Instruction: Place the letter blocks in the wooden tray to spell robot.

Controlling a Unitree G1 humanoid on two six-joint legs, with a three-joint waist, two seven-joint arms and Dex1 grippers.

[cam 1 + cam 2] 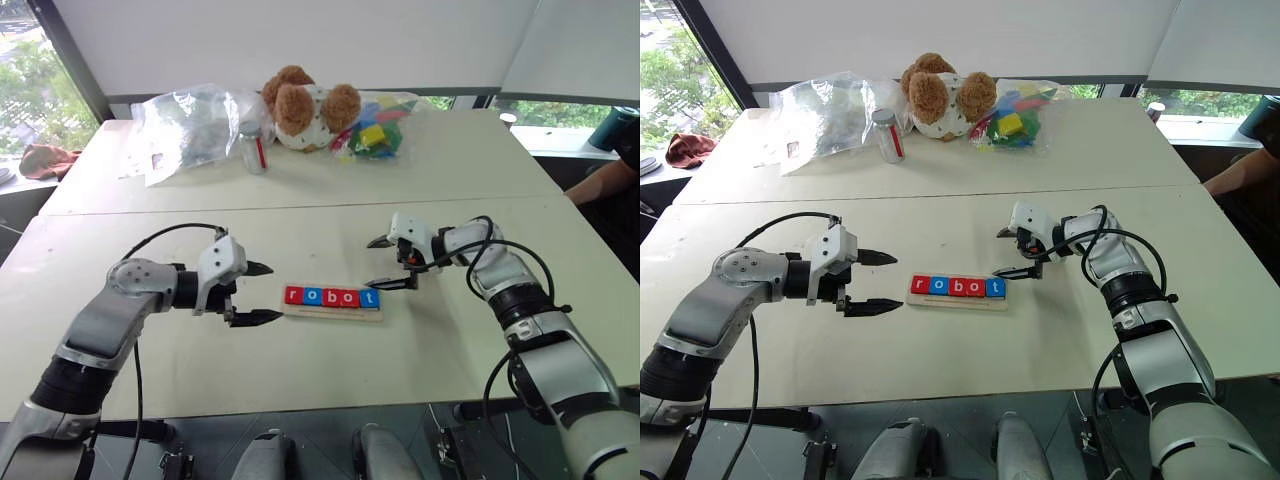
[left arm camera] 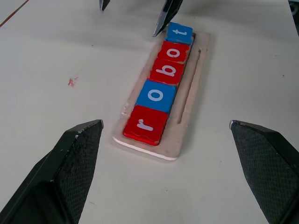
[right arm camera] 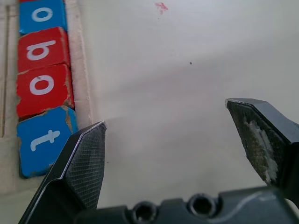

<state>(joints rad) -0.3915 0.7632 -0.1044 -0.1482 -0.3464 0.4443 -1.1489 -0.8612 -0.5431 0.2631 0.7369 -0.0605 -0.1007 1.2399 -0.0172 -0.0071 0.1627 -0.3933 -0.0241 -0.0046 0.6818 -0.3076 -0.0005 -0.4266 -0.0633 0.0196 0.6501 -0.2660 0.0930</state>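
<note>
The letter blocks point(image 1: 332, 297) lie in a row in the wooden tray point(image 1: 330, 313) at the table's middle, reading r, o, b, o, t in red, blue, red, red, blue. My left gripper point(image 1: 264, 293) hovers just left of the tray's r end, open and empty, pointing at it. My right gripper point(image 1: 387, 262) is open and empty too, with its lower fingertip close above the blue t block point(image 3: 43, 138) at the tray's right end; I cannot tell whether it touches. The left wrist view shows the whole tray point(image 2: 194, 84) between my own fingers.
At the table's far side sit a brown teddy bear point(image 1: 303, 106), a clear bag of coloured toy blocks point(image 1: 378, 130), a small jar point(image 1: 252, 147) and a crumpled clear plastic bag point(image 1: 185, 127). A person's arm point(image 1: 602, 182) shows at the right edge. A seam point(image 1: 300, 208) runs across the tabletop.
</note>
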